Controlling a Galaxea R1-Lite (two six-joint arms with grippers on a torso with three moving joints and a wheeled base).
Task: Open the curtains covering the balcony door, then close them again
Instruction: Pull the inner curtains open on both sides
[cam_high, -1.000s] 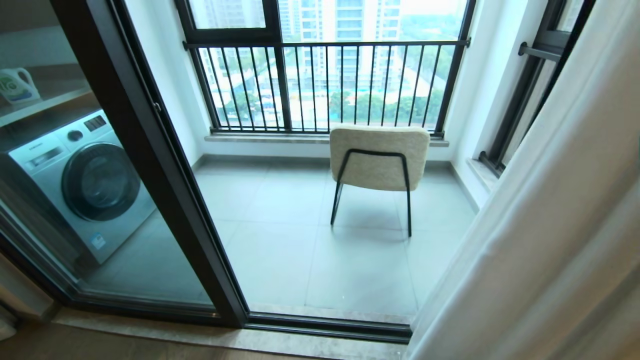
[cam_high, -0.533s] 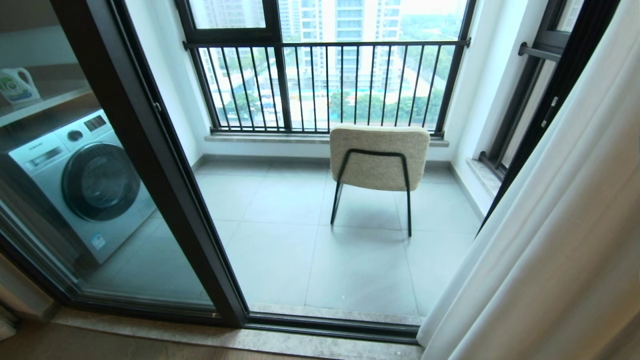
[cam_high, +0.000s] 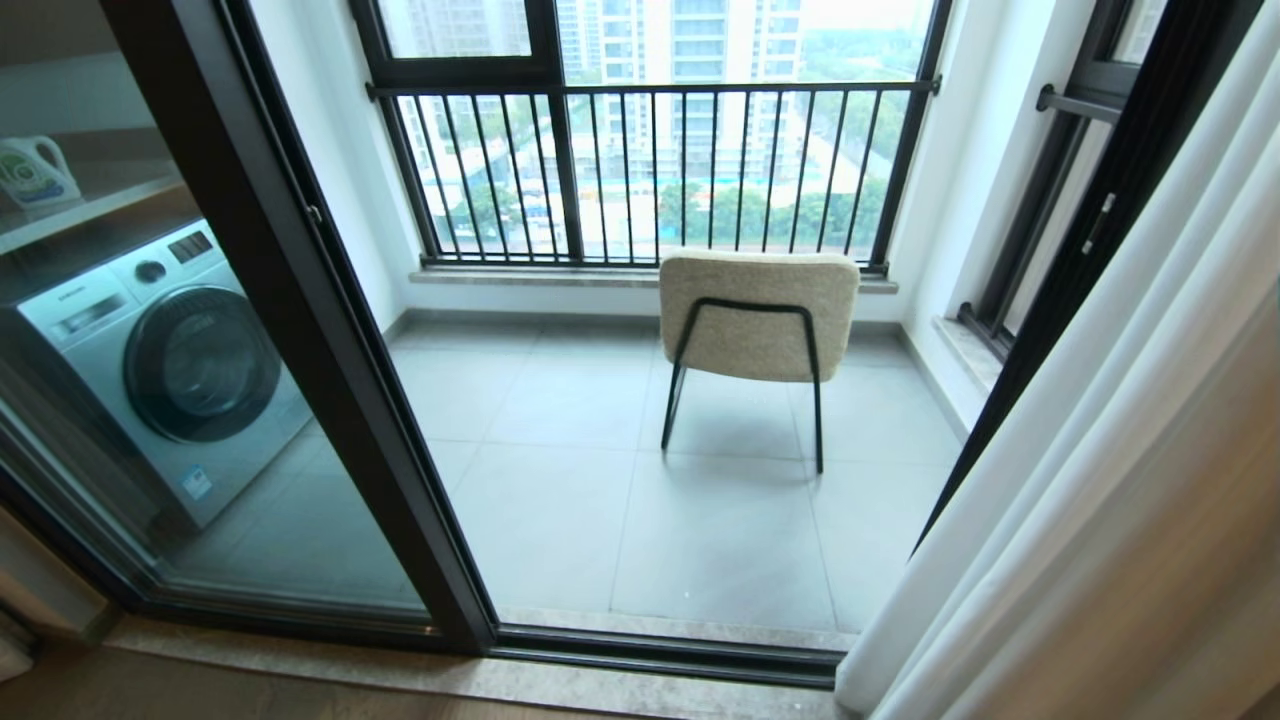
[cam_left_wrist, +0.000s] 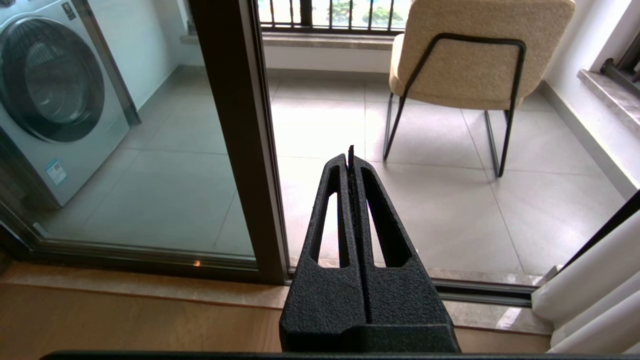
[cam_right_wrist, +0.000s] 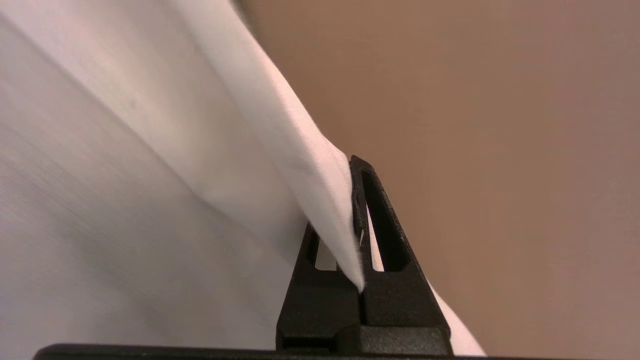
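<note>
- Right hand (cam_right_wrist: 352, 165) is clamped on a fold of the curtains (cam_right_wrist: 150, 175), apparently near their edge.
- Left hand (cam_left_wrist: 350, 155) is closed, empty, facing the balcony door (cam_left_wrist: 235, 125).

Chair (cam_high: 757, 315) on tiled balcony floor (cam_high: 560, 520)

In the head view neither arm shows, and the curtains (cam_high: 1090, 480) run off the right and near edges, so their top and hem are cut off. Through the glass on the left, the washing machine (cam_high: 165, 370) loses its left side to the edge. In the right wrist view, a curtain fold (cam_right_wrist: 320, 190) hides part of one finger of the right claw (cam_right_wrist: 352, 165).
</note>
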